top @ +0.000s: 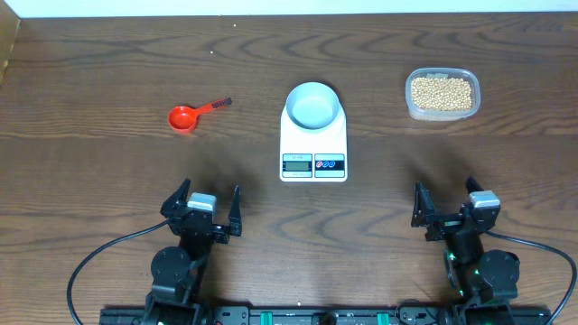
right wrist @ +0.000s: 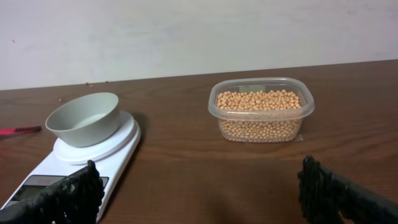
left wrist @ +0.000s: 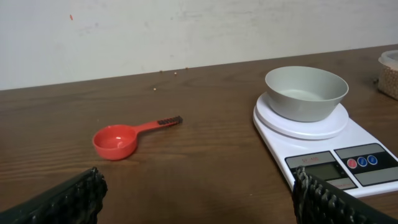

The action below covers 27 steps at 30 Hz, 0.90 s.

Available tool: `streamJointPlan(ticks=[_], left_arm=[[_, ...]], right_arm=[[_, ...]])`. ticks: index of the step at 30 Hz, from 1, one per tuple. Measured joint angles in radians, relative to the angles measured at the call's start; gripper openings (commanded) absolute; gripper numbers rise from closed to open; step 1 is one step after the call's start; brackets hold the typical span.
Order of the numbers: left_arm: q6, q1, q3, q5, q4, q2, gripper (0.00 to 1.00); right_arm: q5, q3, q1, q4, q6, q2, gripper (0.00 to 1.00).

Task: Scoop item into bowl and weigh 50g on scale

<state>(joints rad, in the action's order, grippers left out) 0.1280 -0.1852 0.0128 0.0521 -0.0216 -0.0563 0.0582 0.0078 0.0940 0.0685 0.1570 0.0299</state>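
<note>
Both pincers stand spread wide and empty: the left gripper [top: 210, 190] at lower left, the right gripper [top: 444, 187] at lower right, their arms tucked low against the bottom edge. Nothing looks begun, I'd say. The soybeans [top: 442, 94] fill the clear plastic tub [top: 408, 97] at upper right, and the bowl [top: 313, 104] sits empty on the scale [top: 313, 153] at centre. The red measuring scoop [top: 184, 117] lies at upper left, so the left gripper likely needs to reach up for its handle.
</note>
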Motion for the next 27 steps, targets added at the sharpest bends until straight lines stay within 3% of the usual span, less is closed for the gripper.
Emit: streamJointPlan(ticks=[14, 20, 27], left_arm=[[0.0, 0.0, 0.048, -0.006, 0.021, -0.047, 0.98], [0.0, 0.0, 0.235, -0.006, 0.026, -0.257, 0.98], [-0.001, 0.0, 0.512, -0.006, 0.009, -0.629, 0.98]], right_arm=[[0.0, 0.0, 0.0, 0.0, 0.0, 0.001, 0.99], [0.0, 0.0, 0.0, 0.0, 0.0, 0.003, 0.99], [-0.001, 0.0, 0.0, 0.0, 0.0, 0.004, 0.99]])
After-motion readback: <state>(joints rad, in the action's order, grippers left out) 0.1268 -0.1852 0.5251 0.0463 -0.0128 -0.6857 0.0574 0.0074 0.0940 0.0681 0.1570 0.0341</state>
